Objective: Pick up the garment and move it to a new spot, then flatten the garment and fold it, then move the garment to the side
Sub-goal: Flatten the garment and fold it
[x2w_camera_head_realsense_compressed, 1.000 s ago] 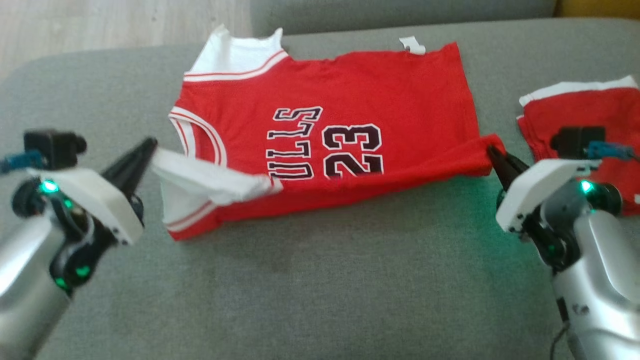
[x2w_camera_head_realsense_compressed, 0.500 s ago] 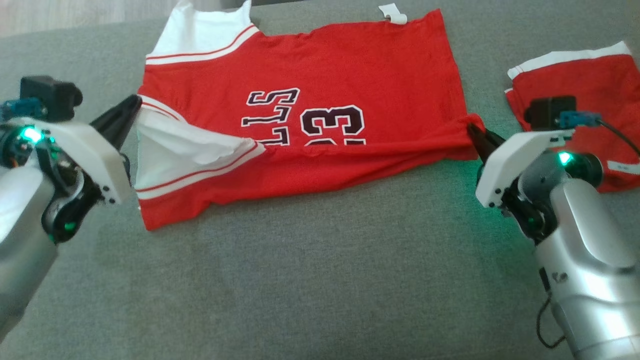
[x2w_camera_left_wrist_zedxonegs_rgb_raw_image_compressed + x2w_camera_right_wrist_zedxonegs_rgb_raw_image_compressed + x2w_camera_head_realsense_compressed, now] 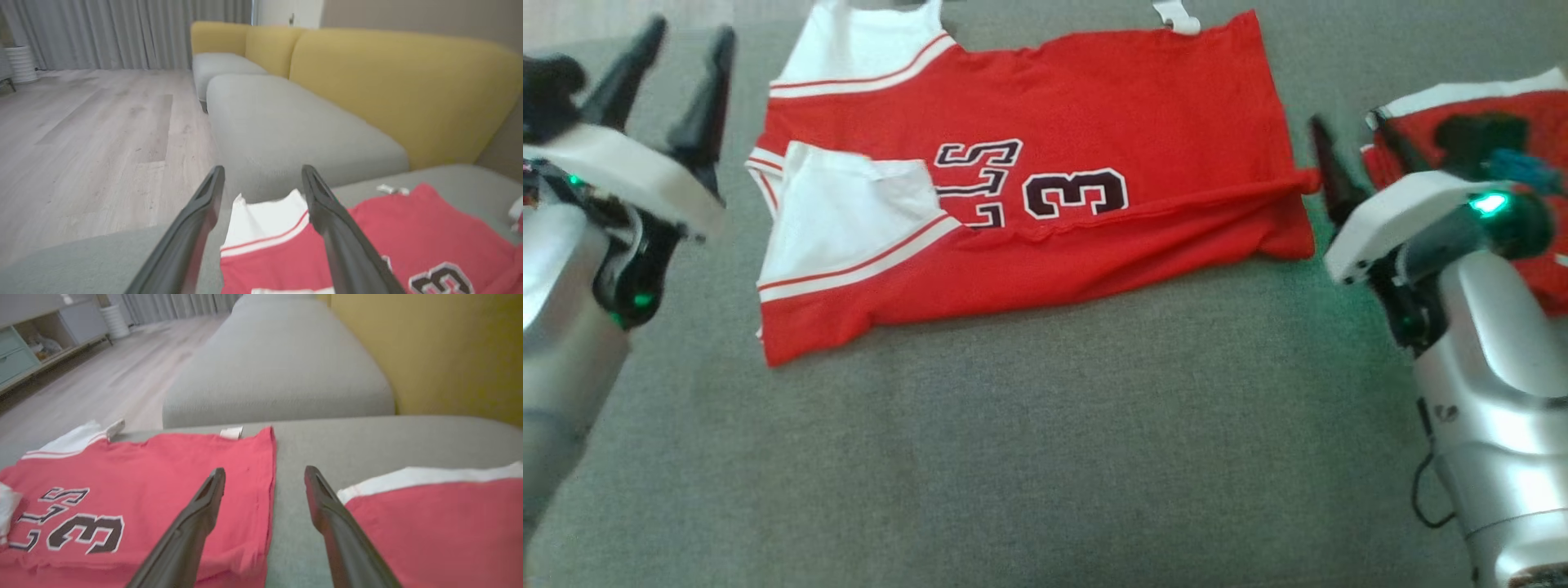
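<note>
Red basketball jersey (image 3: 1045, 106) lies on grey sofa seat (image 3: 1045, 425), near edge folded over the print; left jaws and right jaws wide, empty, off each end, likely clear so fold isn't dragged

The red jersey (image 3: 1111, 98) bore a black, white-edged numeral (image 3: 1076, 193), a "3", near its middle. At 9 o'clock from it ran matching letters (image 3: 977, 181) reading "LS", with another letter half hidden under folded cloth. The white tag (image 3: 1176, 16) at the jersey's 12 o'clock edge was unreadable.
</note>
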